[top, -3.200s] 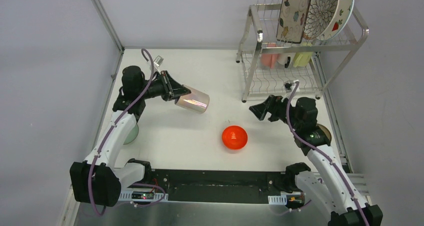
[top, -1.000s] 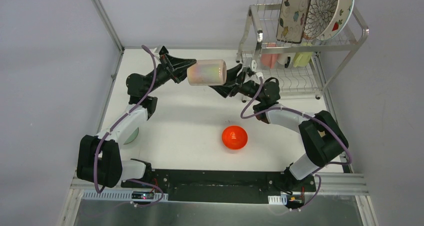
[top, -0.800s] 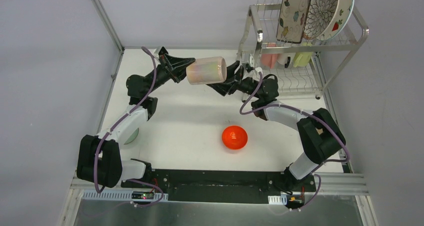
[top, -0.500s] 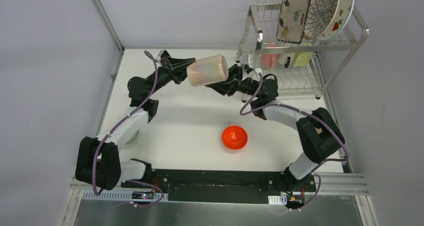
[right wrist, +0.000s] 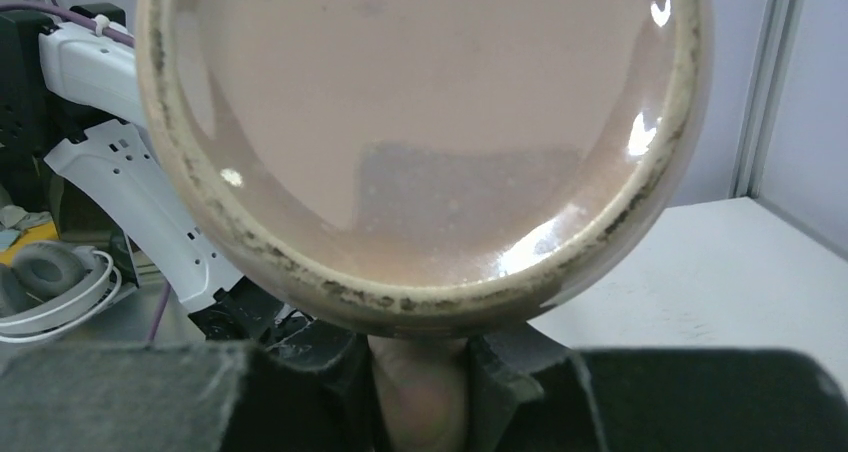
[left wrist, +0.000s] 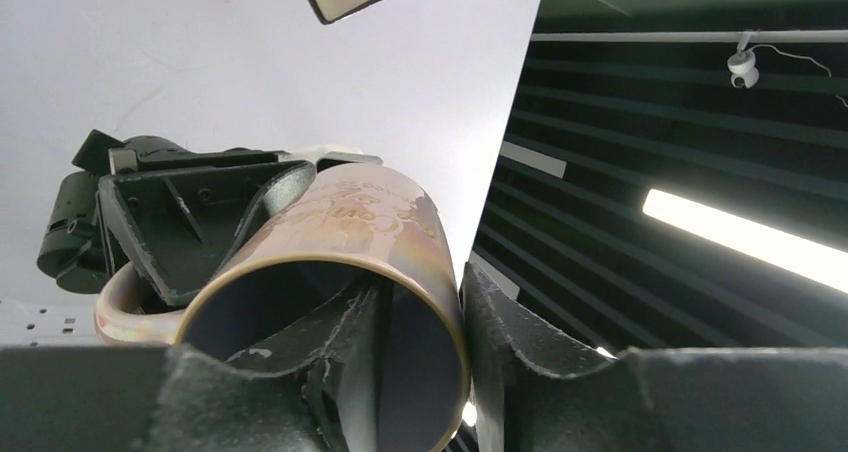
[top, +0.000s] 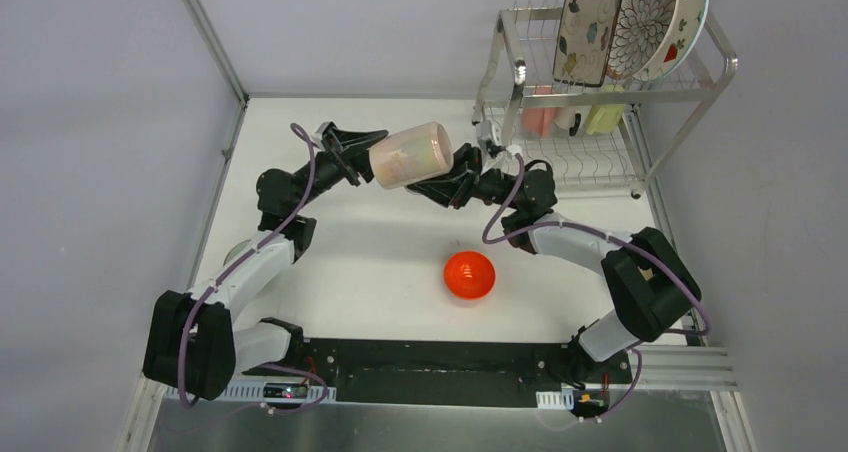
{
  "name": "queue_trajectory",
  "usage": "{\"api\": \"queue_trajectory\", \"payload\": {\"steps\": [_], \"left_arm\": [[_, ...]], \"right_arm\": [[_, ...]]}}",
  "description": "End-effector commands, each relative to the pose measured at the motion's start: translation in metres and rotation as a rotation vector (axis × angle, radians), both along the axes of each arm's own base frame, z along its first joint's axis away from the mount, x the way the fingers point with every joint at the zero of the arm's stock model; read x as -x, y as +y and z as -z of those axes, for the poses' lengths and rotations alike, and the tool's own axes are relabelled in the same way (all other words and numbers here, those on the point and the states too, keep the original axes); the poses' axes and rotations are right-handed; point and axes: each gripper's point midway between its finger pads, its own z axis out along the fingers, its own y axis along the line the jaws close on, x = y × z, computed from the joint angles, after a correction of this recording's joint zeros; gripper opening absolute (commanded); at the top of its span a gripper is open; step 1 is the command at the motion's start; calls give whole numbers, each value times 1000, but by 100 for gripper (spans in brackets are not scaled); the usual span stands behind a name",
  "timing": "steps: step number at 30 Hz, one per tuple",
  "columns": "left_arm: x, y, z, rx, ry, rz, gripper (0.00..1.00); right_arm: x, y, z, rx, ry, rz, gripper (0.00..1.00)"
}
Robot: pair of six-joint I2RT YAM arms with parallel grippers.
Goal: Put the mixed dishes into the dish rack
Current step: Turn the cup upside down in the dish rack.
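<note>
The right gripper point(right wrist: 418, 377) has its fingers closed on the handle point(right wrist: 415, 402) of the pearly pink mug point(top: 410, 155); the left gripper point(left wrist: 425, 322) straddles the mug's rim, one finger inside and one outside, the inner one seemingly off the wall, so that hold looks slack; the mug hangs on its side above the far half of the worktop point(top: 380, 262), between the two grippers, left of the dish rack point(top: 722, 67). Two patterned plates point(top: 640, 22) stand in the rack's upper shelf and three cups point(top: 567, 115) on its lower; by my reckoning this mug is mid-handover, not yet racked; the red-orange bowl point(top: 469, 274) sits near the worktop's middle, unloaded.
</note>
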Motion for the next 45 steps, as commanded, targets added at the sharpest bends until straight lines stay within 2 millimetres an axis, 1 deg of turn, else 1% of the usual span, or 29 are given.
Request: {"api": "queue_trajectory", "payload": {"steps": [1, 2, 7, 9, 10, 12, 13, 18, 23, 26, 29, 30, 31, 32, 35, 38, 41, 44, 45], "left_arm": [[10, 0, 8, -3, 18, -5, 36], [11, 1, 10, -5, 18, -10, 38], [14, 5, 30, -33, 38, -36, 51], [16, 5, 38, -59, 42, -45, 59], [17, 6, 41, -69, 42, -52, 68], [18, 7, 50, -95, 50, -61, 96], [19, 8, 54, -110, 50, -65, 99], [21, 9, 83, -211, 69, -71, 99], [22, 12, 109, -352, 62, -80, 99], [19, 18, 125, -485, 39, -108, 99], [14, 25, 131, -655, -30, -150, 99], [11, 29, 132, -725, -55, -171, 99], [11, 34, 141, -816, -57, -176, 99], [5, 40, 136, -889, -112, -212, 99], [-7, 63, 139, -1113, -157, -284, 99], [-17, 85, 145, -1285, -193, -345, 99], [-23, 100, 151, -1394, -211, -382, 99], [-25, 105, 157, -1427, -218, -392, 99], [-25, 105, 159, -1430, -223, -390, 99]], "right_arm": [[21, -18, -59, -157, -69, 54, 0], [20, -20, -60, -165, -61, 73, 0], [16, -26, -52, -165, -13, 120, 0], [13, -29, -47, -165, 11, 145, 0], [12, -31, -45, -166, 27, 160, 0], [8, -35, -41, -168, 51, 192, 0], [6, -37, -38, -167, 64, 213, 0], [-5, -48, -19, -113, 139, 318, 0], [-1, -65, 1, -40, 172, 408, 0], [1, -76, 16, 10, 193, 457, 0], [7, -86, 30, 43, 221, 488, 0], [8, -90, 34, 52, 234, 500, 0], [9, -94, 38, 60, 251, 515, 0], [9, -98, 43, 72, 272, 533, 0], [10, -108, 53, 113, 335, 582, 0], [10, -121, 58, 149, 386, 640, 0], [8, -137, 64, 213, 445, 726, 0], [7, -157, 83, 329, 527, 827, 0], [4, -168, 91, 362, 550, 896, 0]]}}
